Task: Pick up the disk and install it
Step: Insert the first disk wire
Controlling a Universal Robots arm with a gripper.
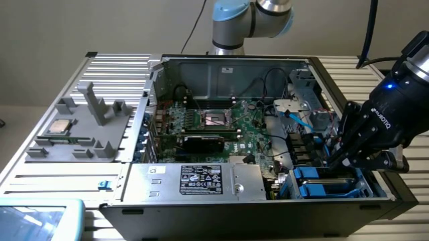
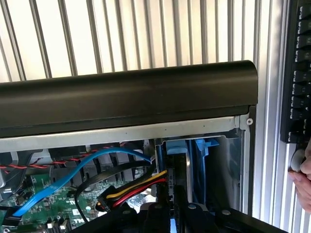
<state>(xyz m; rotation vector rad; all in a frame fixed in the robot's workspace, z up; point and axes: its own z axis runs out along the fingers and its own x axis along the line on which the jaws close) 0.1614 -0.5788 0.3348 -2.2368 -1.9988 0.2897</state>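
Note:
The disk (image 2: pixel 178 167) stands on edge in the drive bay at the case's front corner, on the exterior view's right, and its blue plastic carrier (image 2: pixel 194 145) frames it. From above, my gripper (image 1: pixel 337 159) reaches down into that bay, jaws close together and gripping the disk's upper edge. In the wrist view my black fingers (image 2: pixel 163 206) run down onto the dark slab between the blue rails. Blue carrier parts (image 1: pixel 320 182) lie in the bay just under the fingers. The disk's label is hidden.
The open tower case (image 1: pixel 228 65) holds the motherboard (image 1: pixel 221 120) and a silver box with a black sticker (image 1: pixel 201 182). Blue and red-yellow cables (image 2: pixel 73 177) crowd beside the bay. A grey fixture with a processor chip (image 1: pixel 59 127) lies at left. A person's hand (image 2: pixel 302 177) rests nearby.

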